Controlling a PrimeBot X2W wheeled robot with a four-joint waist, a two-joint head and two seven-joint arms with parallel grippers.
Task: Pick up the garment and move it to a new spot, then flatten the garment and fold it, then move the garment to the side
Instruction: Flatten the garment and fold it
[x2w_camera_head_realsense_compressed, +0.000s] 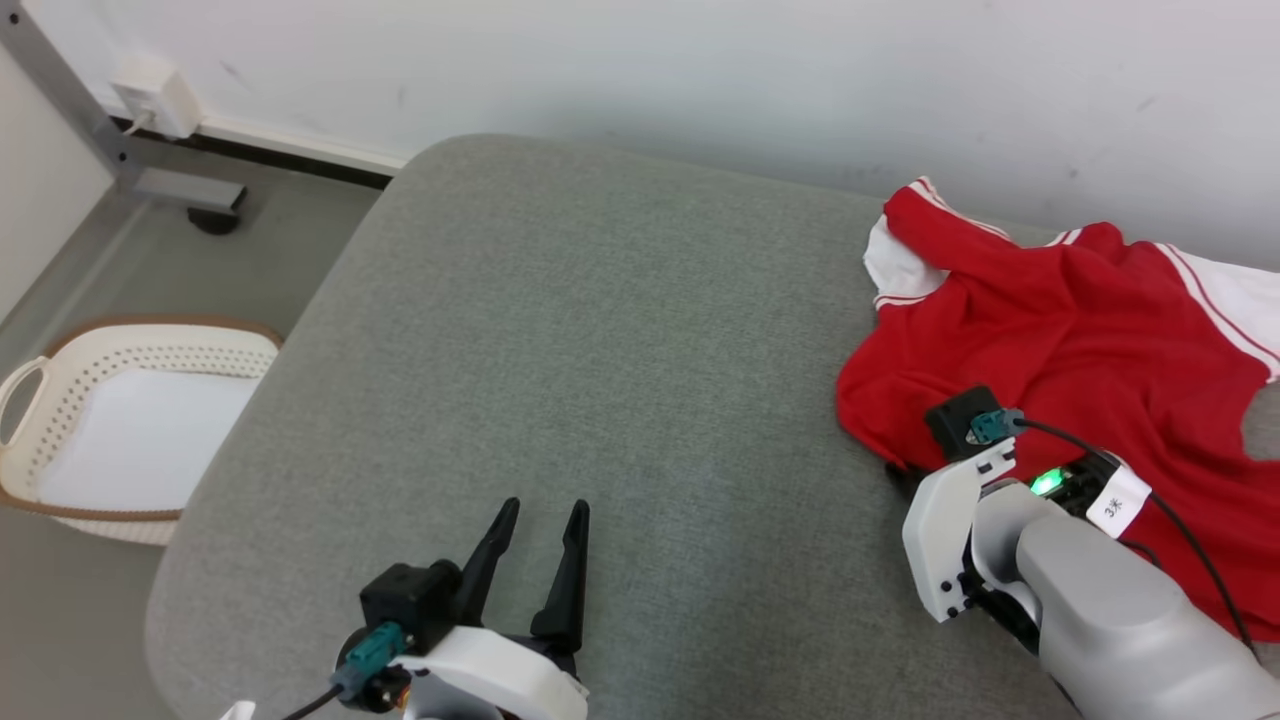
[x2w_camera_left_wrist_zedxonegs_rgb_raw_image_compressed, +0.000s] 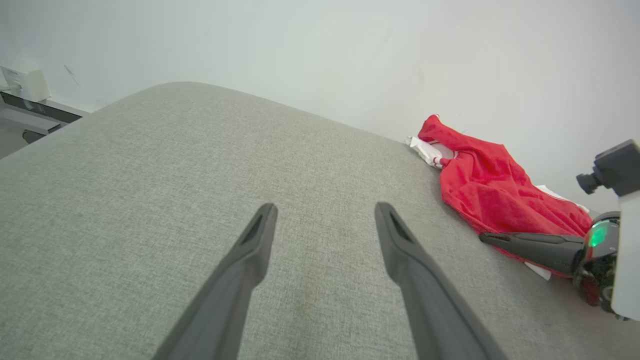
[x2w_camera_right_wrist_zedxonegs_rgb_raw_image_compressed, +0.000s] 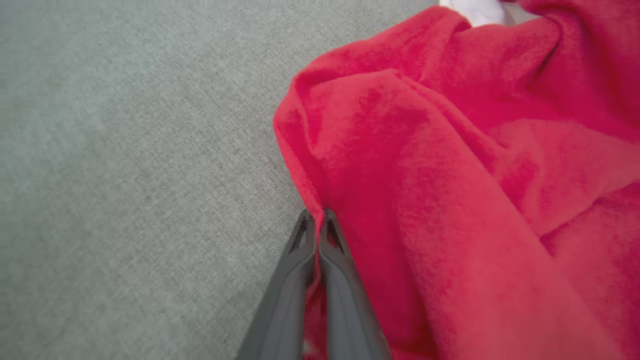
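Observation:
A red garment with white sleeves and white stripes lies crumpled at the right of the grey cushioned surface, close to the wall. In the right wrist view my right gripper is shut on the garment's left edge, with a fold of red cloth pinched between its two fingers. The head view shows that wrist over the garment's lower left edge, fingers hidden beneath it. My left gripper hovers open above bare surface at the lower middle, well left of the garment; in the left wrist view it holds nothing.
A white perforated basket stands on the floor left of the surface. A grey metal post and a white wall box are at the far left. The wall runs along the back edge.

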